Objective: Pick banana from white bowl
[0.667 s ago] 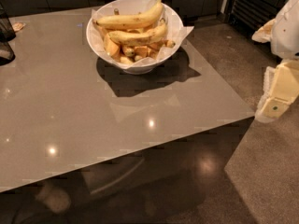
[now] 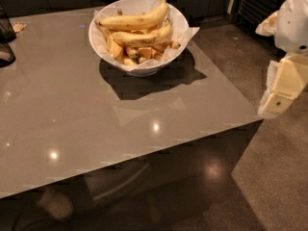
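Note:
The white bowl [image 2: 179, 20] stands on the far middle of the grey table [image 2: 72, 109], lined with crinkled white paper that sticks out over its rim. Two whole yellow bananas lie across the top: one banana [image 2: 137, 18] at the back with its stem pointing up right, and a second banana [image 2: 144, 36] in front of it. Yellow-orange fruit pieces [image 2: 118, 47] lie underneath. My gripper [image 2: 281, 88] shows as a cream and white part at the right edge, off the table, well right of the bowl and lower in the view, holding nothing I can see.
A dark object [image 2: 5, 32] stands at the table's far left edge. The table's near edge [image 2: 144, 150] runs across the middle of the view, with dark glossy floor [image 2: 202, 186] below and to the right. Dark cabinets [image 2: 255, 6] stand behind at the right.

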Controlling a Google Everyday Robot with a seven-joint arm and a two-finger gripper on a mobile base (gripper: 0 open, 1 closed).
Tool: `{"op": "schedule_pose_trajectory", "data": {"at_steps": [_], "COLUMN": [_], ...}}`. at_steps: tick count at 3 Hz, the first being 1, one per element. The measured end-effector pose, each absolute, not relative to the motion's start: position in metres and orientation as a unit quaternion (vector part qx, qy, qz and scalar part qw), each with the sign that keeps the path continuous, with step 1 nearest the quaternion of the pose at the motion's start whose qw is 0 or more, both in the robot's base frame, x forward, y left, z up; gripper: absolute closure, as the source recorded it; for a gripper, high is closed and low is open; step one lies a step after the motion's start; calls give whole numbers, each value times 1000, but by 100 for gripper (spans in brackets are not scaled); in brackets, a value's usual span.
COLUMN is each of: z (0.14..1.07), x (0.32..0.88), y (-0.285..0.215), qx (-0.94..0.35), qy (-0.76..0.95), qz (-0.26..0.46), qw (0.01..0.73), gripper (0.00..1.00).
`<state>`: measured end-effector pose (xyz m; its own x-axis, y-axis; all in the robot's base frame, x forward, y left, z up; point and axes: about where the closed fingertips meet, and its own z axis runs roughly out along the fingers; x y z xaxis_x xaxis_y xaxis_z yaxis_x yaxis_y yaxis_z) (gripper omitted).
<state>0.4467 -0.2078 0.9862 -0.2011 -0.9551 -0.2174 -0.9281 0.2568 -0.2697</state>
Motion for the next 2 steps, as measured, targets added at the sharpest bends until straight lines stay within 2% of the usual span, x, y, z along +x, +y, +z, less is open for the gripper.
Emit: {"op": "schedule_pose_trajectory", "data": {"at_steps": [2], "z": [994], "x": [501], "y": [-171], "qx": [-658], "qy": [737], "qz": [-51], "qw": [149], "gripper": [0]}}
